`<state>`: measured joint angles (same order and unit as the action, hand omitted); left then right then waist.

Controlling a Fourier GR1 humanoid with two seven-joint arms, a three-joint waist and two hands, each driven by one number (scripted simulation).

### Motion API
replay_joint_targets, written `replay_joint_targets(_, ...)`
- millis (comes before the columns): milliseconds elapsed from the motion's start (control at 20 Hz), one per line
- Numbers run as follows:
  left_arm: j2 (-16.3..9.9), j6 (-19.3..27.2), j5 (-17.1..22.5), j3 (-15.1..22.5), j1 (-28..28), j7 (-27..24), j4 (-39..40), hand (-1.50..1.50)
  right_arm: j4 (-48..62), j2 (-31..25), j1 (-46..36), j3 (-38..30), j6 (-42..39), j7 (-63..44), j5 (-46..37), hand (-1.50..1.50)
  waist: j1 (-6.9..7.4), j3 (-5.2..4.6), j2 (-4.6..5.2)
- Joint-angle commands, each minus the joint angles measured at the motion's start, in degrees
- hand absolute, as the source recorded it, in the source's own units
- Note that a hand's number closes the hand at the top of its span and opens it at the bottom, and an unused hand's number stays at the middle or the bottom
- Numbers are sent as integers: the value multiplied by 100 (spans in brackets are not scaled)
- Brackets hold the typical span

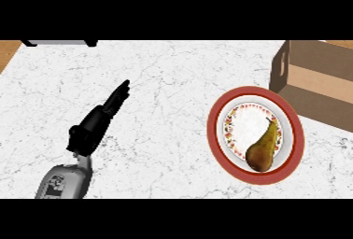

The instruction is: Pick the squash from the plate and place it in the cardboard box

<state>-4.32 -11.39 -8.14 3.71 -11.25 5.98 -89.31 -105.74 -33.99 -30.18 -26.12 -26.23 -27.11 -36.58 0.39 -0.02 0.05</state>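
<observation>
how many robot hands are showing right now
1. Only the left hand shows, at the left over the white counter, fingers straight. The right hand is out of view, so nothing is near the squash on the plate.

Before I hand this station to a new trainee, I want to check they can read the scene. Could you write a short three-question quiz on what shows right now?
1. True or false: the squash lies on the plate.
2. Which hand shows in the view? A) left hand B) right hand C) both
3. Fill in: the cardboard box stands at the plate's upper ____ side, as seen in the view.

Key:
1. True. The brown, pear-shaped squash rests on the plate, stem end pointing away from the robot.
2. A. Only the left hand shows, fingers straight, over the counter left of the plate, holding nothing.
3. Right.
</observation>
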Motion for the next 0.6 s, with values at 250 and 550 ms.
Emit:
replay_joint_targets(250,-137,-196,155,-184,-177,0,21,0,2547,-351,-629,615,1327,1180,-1025,150,97,3,35)
replay_joint_targets(550,258,205,-238,113,-291,69,271,0,3702,-251,-456,728,2113,1904,-1352,150,17,4,21)
